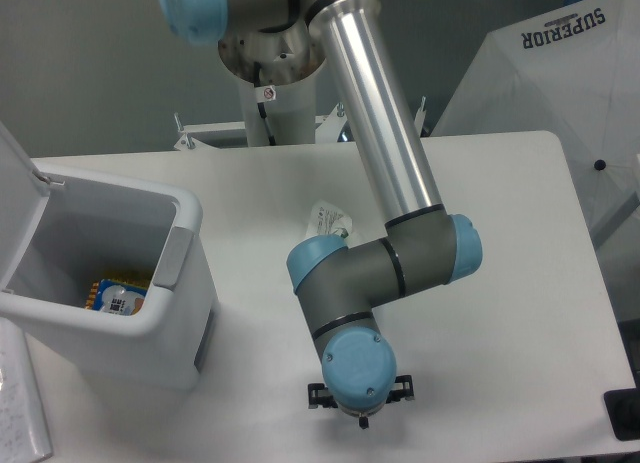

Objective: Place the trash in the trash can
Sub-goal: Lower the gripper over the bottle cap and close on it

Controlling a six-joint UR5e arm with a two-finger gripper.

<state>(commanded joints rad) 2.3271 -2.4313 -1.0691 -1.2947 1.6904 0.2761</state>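
The trash can (186, 221) stands at the table's left with its lid (15, 198) swung open. Of the trash, the crumpled white wrapper (328, 221) lies mid-table, just behind the arm's elbow. The crushed bottle is hidden under the arm. My gripper (360, 413) points straight down near the table's front edge, about where the bottle lay. The blue wrist cap (358, 375) covers its fingers, so only black bits stick out at the sides. Whether the fingers are open or shut does not show.
A blue and yellow packet (118, 295) lies at the bottom of the can. White fabric printed SUPERIOR (565, 58) stands beyond the table's right back corner. A dark object (622, 415) sits at the right front edge, paper (20, 418) at the front left.
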